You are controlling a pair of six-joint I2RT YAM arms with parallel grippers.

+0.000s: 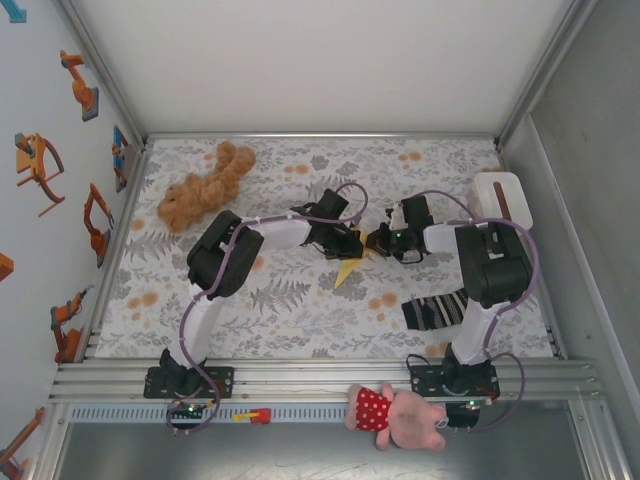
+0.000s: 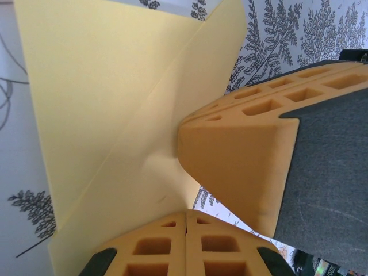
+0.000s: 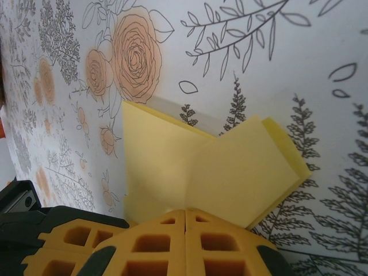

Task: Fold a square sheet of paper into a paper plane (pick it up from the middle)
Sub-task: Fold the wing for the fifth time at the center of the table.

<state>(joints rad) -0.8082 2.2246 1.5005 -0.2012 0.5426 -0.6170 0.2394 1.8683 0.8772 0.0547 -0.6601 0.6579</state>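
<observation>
You have the pale-yellow sheet of paper (image 1: 350,268) folded into a narrow, pointed shape at the middle of the desk (image 1: 300,310), with its tip slanting toward the near left. A long diagonal crease runs across one broad face, and overlapping flaps stack up at one end. Its far end is pressed down by the left gripper (image 2: 187,217) and the right gripper (image 3: 185,215), both sets of jaws closed on top of it.
</observation>
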